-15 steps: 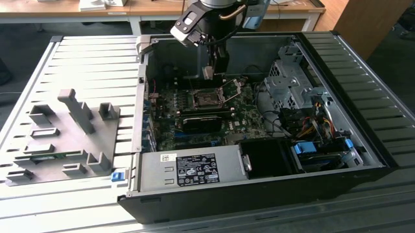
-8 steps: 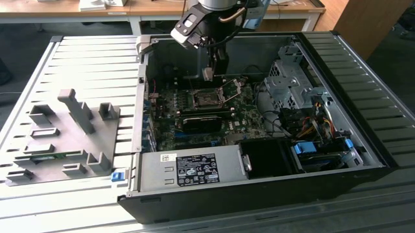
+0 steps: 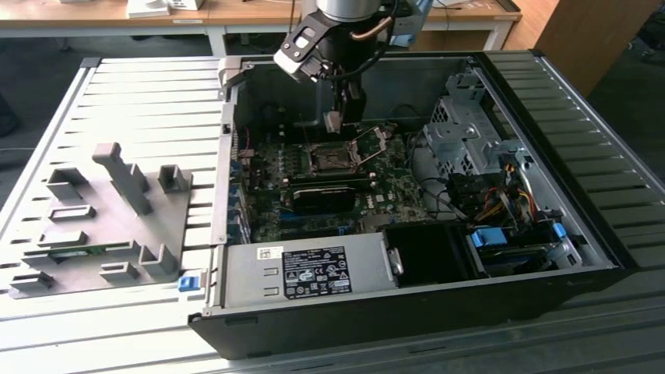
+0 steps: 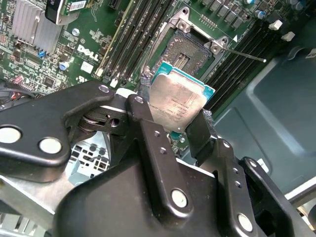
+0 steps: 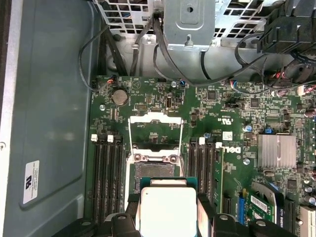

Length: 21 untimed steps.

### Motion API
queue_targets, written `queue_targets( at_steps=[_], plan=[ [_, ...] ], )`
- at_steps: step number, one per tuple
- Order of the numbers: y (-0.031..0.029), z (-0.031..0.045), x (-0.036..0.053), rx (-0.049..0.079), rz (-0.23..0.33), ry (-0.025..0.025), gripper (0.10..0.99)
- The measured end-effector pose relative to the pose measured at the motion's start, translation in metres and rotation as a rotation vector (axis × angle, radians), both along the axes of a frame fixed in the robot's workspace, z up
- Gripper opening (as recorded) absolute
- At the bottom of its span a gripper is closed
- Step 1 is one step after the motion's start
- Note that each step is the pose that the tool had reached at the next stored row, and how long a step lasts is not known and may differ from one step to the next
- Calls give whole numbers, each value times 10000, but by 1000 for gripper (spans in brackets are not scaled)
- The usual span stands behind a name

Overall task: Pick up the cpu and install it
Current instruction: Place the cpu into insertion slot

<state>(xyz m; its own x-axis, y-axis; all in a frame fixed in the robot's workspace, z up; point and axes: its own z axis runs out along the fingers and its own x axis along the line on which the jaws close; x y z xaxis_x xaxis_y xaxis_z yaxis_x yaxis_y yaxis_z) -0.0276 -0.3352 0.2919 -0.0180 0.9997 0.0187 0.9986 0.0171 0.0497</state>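
The arm [image 3: 348, 15] is reaching down from above in the exterior view, with its wrist pointing nearly straight downward. The gripper [image 3: 332, 118] is hanging at the lower end of it. In the second wrist view the two black fingers [image 4: 147, 129] are pressing on opposite edges of the cpu [image 4: 178, 101], one finger on each side, and they are holding it between them, its metal top showing

An open computer case [image 3: 416, 319] lies on a slatted metal table [image 3: 146, 101]. A grey holder plate [image 3: 109, 234] lies beside it, on the exterior view's left.
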Motion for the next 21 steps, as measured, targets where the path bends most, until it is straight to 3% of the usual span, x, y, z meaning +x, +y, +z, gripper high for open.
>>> queue_targets(
  at_steps=[21],
  plan=[
    [0,-60,0,0,0,0,541]
  ],
)
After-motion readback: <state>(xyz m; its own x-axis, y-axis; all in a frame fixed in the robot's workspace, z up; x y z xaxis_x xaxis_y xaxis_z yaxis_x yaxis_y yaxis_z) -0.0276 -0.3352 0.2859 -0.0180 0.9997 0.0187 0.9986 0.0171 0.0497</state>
